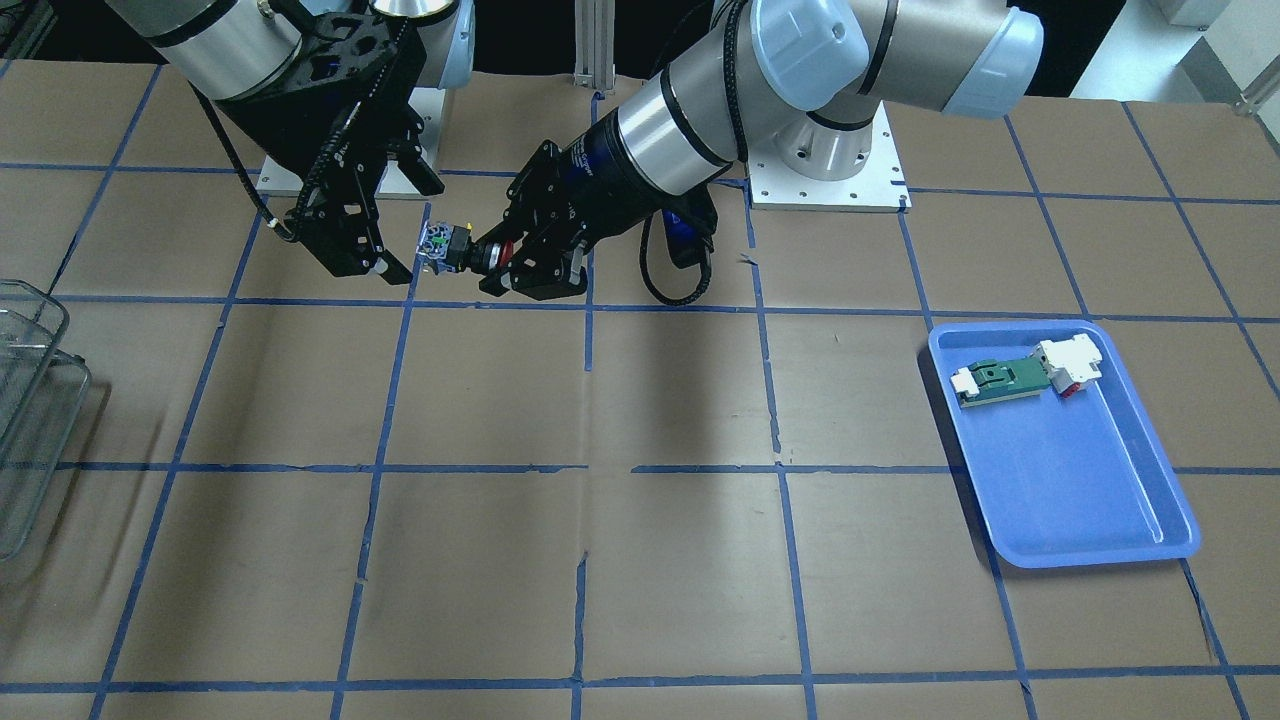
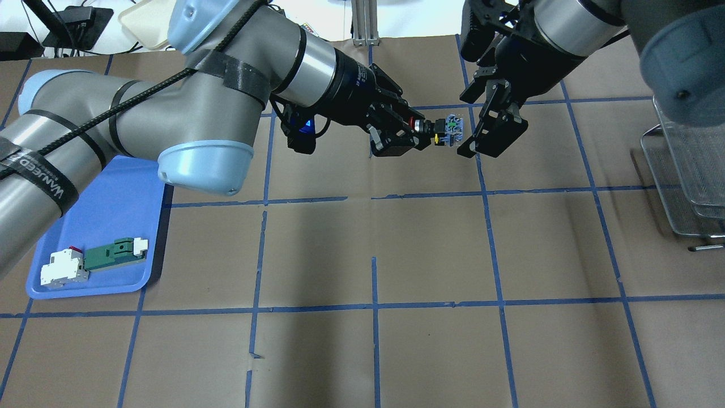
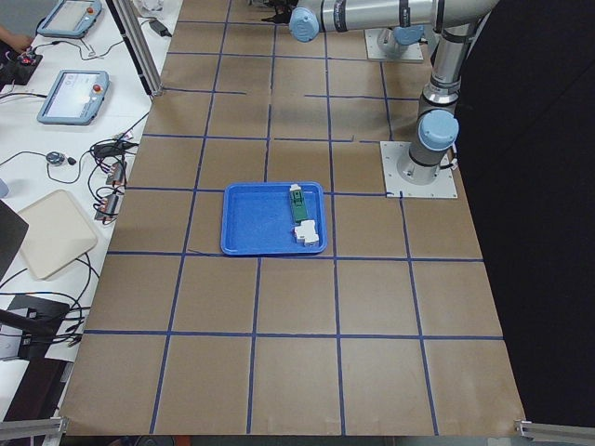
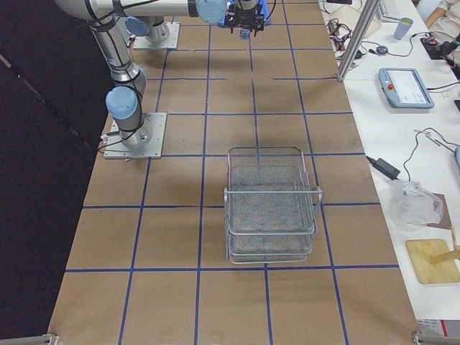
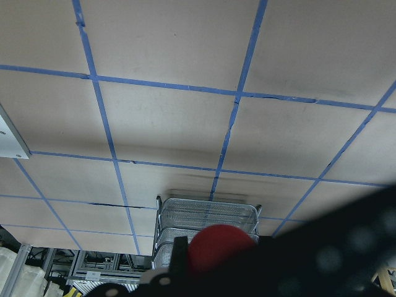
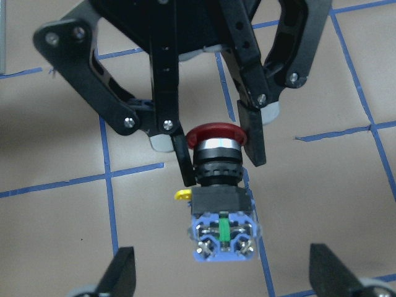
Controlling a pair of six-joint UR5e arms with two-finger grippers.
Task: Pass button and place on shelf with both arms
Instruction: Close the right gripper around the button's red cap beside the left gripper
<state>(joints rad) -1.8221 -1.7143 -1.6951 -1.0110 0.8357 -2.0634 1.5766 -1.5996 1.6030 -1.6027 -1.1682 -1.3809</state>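
My left gripper is shut on the button, held sideways above the table at the far middle. In the right wrist view the left fingers clamp the red cap and black collar, and the button's blue-clear block points toward the camera. My right gripper is open just beside the blue block, its fingertips spread on either side without touching it. The front view shows the button between both grippers. The wire mesh shelf stands at the table's right end.
A blue tray at the left holds a green-and-white flat part and a white block with red. The arm bases' mounting plates sit at the robot's side of the table. Brown paper with a blue tape grid covers the table.
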